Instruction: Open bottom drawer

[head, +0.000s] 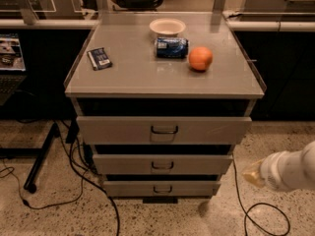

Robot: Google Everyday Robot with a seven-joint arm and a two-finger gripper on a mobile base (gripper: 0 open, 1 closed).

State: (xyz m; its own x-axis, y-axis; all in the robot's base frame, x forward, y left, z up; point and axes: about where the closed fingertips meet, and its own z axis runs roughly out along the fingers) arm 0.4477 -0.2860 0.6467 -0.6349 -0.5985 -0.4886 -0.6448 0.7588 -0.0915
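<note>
Grey bottom drawer (128,188) lowest of three in the stack. Gripper (250,174) low on the right, well apart from it; squeezed or loose, cannot tell. Might miss that tiny handle (162,189), or grab the middle drawer (123,164) instead.

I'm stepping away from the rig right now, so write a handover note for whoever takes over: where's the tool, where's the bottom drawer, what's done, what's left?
The tool is low at the right of the cabinet, apart from it and touching no drawer.
The bottom drawer is the lowest, narrowest front, with its handle at the centre, ungrasped.
Done: nothing visible on the drawer yet.
Left: bring the tool across to the handle, grasp it and pull the drawer out.
On top are a bowl, can, orange and dark packet.
</note>
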